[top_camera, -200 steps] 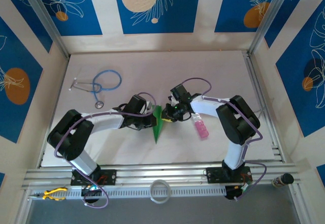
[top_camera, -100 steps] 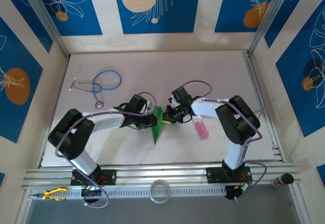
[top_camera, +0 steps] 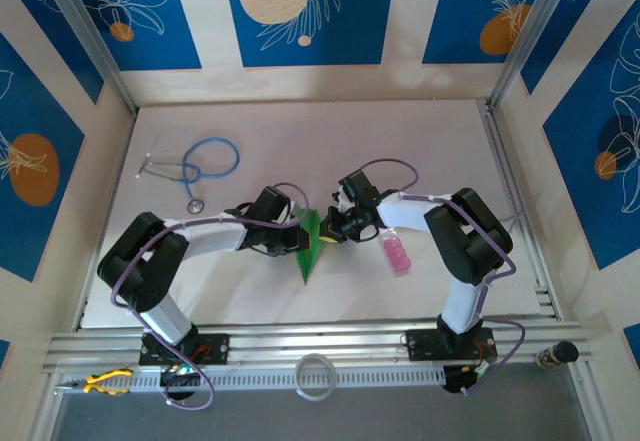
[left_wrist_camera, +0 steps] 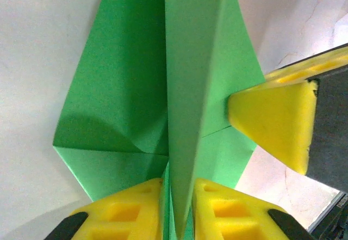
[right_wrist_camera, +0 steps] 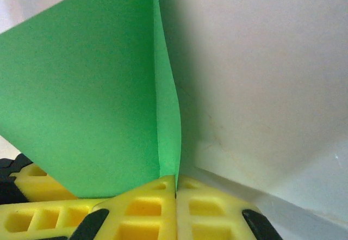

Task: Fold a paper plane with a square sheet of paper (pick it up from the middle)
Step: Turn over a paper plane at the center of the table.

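The paper plane (top_camera: 310,249) is a bright-green pointed dart lying mid-table, tip toward the near edge. In the left wrist view the paper plane (left_wrist_camera: 119,87) lies flat with its centre fold standing up. That fold runs between the pads of my left gripper (left_wrist_camera: 178,213), whose jaws stand narrowly apart around it. From above, my left gripper (top_camera: 297,236) is at the dart's left side. Opposite it, my right gripper (top_camera: 332,233) is at the right edge. The right gripper (right_wrist_camera: 175,188) is shut on the edge of the green paper (right_wrist_camera: 81,104). One of its fingers (left_wrist_camera: 272,117) presses that wing.
A blue-tubed stethoscope (top_camera: 195,169) lies at the back left of the table (top_camera: 420,151). A small pink bottle (top_camera: 397,252) lies just right of the right gripper. On the front rail sit a white ring (top_camera: 316,376) and yellow-handled pliers (top_camera: 105,381).
The right gripper stayed at the paper's right edge and shut on it. The left arm and the paper barely moved.
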Available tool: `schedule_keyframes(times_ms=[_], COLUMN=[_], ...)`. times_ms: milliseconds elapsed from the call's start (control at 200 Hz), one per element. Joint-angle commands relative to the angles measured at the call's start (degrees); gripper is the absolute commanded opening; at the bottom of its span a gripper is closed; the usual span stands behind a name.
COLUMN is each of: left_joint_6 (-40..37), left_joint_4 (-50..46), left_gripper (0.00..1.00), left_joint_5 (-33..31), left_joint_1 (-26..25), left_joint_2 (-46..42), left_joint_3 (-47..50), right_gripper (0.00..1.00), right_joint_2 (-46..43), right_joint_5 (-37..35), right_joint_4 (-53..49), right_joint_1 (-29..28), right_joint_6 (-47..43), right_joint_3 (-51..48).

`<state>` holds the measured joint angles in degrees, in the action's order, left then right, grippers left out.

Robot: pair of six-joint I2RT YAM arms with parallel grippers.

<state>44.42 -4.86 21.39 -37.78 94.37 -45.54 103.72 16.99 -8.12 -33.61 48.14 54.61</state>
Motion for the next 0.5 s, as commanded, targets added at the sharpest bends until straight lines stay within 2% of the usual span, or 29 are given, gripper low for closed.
schedule_keyframes(times_ms=[0,495], left_joint_6=[-0.7,-1.3], left_joint_4=[-1.4,-3.0], left_gripper=[0.23,0.34], left_joint_5=[0.0,-2.5], left_joint_1=[-0.2,-0.2], left_joint_2=[-0.4,-1.9], left_joint_3=[-0.8,-0.7], right_gripper=[0.06,0.06], right_joint_2=[-0.5,-0.5], right_joint_5=[1.7,1.9], right_joint_4=[0.1,0.4], right_joint_1=[0.4,0.3], right_joint_6=[0.6,0.7], right_joint_3=[-0.7,-0.8])
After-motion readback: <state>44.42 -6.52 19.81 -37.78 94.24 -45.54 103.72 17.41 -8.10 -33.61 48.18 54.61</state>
